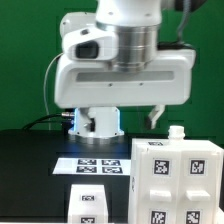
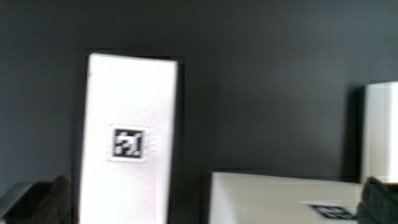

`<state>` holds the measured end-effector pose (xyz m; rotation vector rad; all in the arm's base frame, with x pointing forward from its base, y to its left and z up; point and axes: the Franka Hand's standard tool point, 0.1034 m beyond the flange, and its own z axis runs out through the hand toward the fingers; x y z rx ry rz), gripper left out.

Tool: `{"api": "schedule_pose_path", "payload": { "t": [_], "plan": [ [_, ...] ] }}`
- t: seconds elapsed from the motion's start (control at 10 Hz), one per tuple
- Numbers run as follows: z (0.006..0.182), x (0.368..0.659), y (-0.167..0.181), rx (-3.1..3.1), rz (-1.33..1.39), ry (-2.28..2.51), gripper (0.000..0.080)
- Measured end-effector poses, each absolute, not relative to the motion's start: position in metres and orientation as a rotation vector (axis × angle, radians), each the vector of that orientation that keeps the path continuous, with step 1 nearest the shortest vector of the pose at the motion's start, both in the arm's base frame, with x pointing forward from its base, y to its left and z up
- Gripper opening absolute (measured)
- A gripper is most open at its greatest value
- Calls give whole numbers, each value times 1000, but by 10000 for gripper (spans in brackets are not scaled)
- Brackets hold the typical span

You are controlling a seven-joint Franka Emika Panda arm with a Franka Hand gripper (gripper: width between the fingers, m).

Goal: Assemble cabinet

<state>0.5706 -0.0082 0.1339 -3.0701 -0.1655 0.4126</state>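
The white boxy cabinet [image 1: 180,180], covered in square tags, stands at the exterior view's lower right with a small white knob [image 1: 176,131] on top. A loose white panel [image 1: 88,205] with tags lies at the lower left. In the wrist view a long white panel [image 2: 134,130] with one tag lies on the black table, and a white part [image 2: 285,195] with a tag shows beside it. My gripper [image 2: 205,205] is open; its dark fingers [image 2: 27,205] stand far apart, holding nothing, above these parts. In the exterior view most of the gripper is visible.
The marker board [image 1: 95,166] lies flat on the black table in front of the arm's base [image 1: 95,122]. Another white edge [image 2: 382,130] shows at the side of the wrist view. A green wall stands behind.
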Motion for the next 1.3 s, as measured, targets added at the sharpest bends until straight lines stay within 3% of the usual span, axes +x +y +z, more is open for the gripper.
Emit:
{"api": "schedule_pose_path", "payload": {
  "t": [0.2,0.6,0.9,1.3],
  "plan": [
    [110,574,-30,-3078,345,-176,797],
    [104,579,-35,-3091,271,-201,797],
    [78,566,-46,-3127,58,-208,797],
    [73,566,-48,-3129,42,-189,797]
  ]
}}
